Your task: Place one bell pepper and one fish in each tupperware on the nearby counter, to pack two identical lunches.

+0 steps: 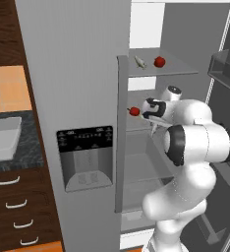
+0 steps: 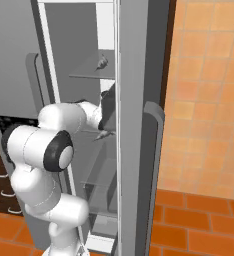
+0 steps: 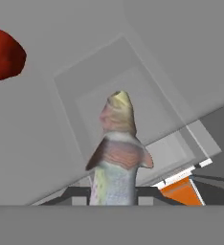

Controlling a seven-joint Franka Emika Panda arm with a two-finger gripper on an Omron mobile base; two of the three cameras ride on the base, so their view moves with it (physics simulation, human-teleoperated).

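Inside the open fridge, my gripper (image 3: 115, 192) is shut on a pale, scaly fish (image 3: 117, 158), which stands up between the jaws in the hand view. In the left base view the gripper (image 1: 154, 119) sits at the middle shelf, the fish (image 1: 154, 129) hanging just below it. A red bell pepper (image 1: 134, 111) (image 3: 4, 53) lies just to its left. On the upper shelf lie another fish (image 1: 140, 62) (image 2: 103, 62) and another red bell pepper (image 1: 159, 61). A light-grey tupperware (image 1: 1, 139) rests on the counter (image 1: 23, 158) at the far left.
The closed left fridge door with its dispenser panel (image 1: 85, 157) stands between the arm and the counter. The open right door (image 2: 139, 125) hems the arm on the other side. Dark wood drawers (image 1: 14, 206) sit under the counter. The floor is orange tile (image 2: 199, 220).
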